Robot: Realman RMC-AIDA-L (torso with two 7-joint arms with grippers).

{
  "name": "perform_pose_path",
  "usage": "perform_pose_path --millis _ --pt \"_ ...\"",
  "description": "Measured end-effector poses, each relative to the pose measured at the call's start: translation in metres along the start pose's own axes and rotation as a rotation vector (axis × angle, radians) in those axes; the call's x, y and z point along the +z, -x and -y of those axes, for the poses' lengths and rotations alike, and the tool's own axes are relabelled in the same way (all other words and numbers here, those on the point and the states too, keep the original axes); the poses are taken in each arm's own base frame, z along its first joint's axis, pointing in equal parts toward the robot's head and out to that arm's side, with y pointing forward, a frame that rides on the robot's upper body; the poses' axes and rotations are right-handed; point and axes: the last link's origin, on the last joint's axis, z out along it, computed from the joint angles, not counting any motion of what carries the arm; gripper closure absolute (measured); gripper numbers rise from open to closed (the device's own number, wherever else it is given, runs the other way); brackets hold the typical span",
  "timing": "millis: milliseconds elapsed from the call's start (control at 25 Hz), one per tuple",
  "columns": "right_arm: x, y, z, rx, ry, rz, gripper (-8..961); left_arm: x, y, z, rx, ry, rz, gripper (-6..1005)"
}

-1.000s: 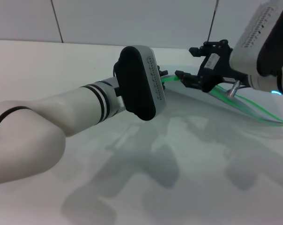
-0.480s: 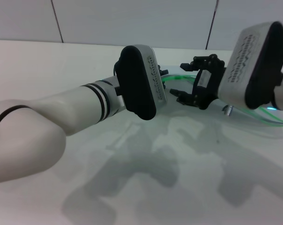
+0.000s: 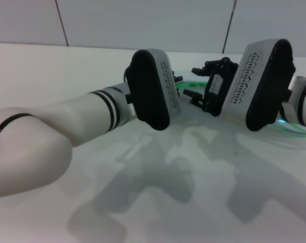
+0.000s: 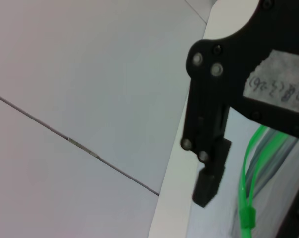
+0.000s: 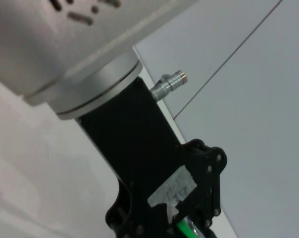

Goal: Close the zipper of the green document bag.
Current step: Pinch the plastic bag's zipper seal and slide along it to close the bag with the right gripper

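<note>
The green document bag [image 3: 298, 130] is held up off the white table by my left gripper, behind both arms, mostly hidden by them. Its bright green zipper [image 3: 185, 86] shows between the two wrists. In the left wrist view the zipper [image 4: 249, 168] runs along the bag [image 4: 275, 153], with a small green slider [image 4: 247, 218] on it. My right gripper [image 3: 190, 83] is open, with its fingers on either side of the zipper's end. One of its black fingers [image 4: 208, 186] hangs beside the strip. My left gripper [image 3: 176, 79] is almost entirely hidden behind its own wrist housing [image 3: 149, 88].
The left forearm [image 3: 51, 131] crosses the near table from the left. The right wrist housing [image 3: 259, 83] stands at the right. A grey panelled wall [image 3: 143, 23] rises behind the table's far edge. The left arm's black gripper body [image 5: 139, 148] fills the right wrist view.
My right arm has swung leftward toward the left wrist and turned, so its housing now faces me and its gripper sits at the zipper's end. The left arm has stayed still.
</note>
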Motion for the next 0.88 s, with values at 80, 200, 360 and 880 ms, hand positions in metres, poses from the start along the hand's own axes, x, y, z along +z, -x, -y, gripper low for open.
perform_pose_path --millis 80,200,360,880 --pt "0.001 -0.002 -0.001 0.002 0.004 -0.005 398 0.000 0.000 0.000 0.001 0.000 -0.001 945" --pt "0.004 -0.003 -0.001 0.004 0.013 -0.012 468 0.001 -0.001 0.000 0.001 0.001 -0.003 945" --pt "0.009 -0.004 -0.001 0.002 0.022 -0.019 543 0.001 -0.002 0.000 0.003 0.001 -0.005 945" --pt "0.012 -0.003 0.000 0.006 -0.009 -0.008 708 0.000 -0.004 0.001 0.004 0.000 -0.008 945"
